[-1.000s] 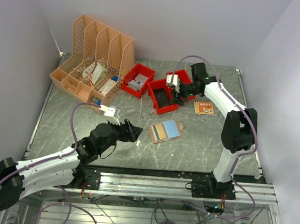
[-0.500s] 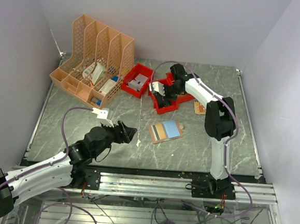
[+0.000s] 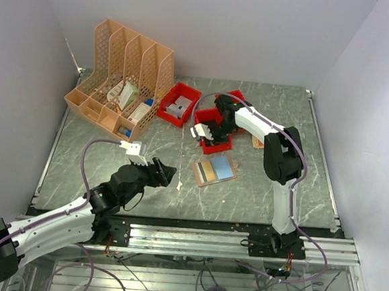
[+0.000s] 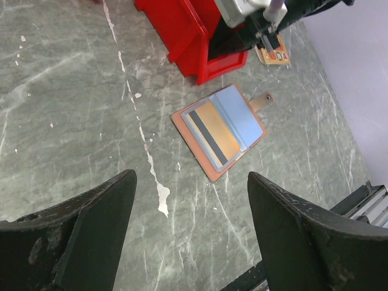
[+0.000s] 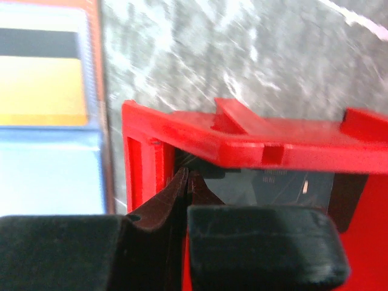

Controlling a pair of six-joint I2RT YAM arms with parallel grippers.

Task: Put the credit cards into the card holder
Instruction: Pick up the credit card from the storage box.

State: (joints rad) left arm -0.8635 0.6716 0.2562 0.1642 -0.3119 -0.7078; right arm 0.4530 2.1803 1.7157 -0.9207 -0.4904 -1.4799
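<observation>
The table (image 4: 73,109) is showing a smooth, grey-green marbled stone look with a faint sheen. The red bin (image 4: 194,36) is gleaming as glossy plastic. The card holder (image 4: 193,147) is looking soft and matt at its rim, while its cards (image 4: 215,133) are looking sleek. The fingers (image 4: 91,230) of the left gripper (image 4: 189,227) are looking matt black and scuffed.

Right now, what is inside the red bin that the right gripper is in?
The right gripper, shut, is down in the red bin. Beside it lies something dark and flat; the bin's floor under the gripper is covered.
</observation>
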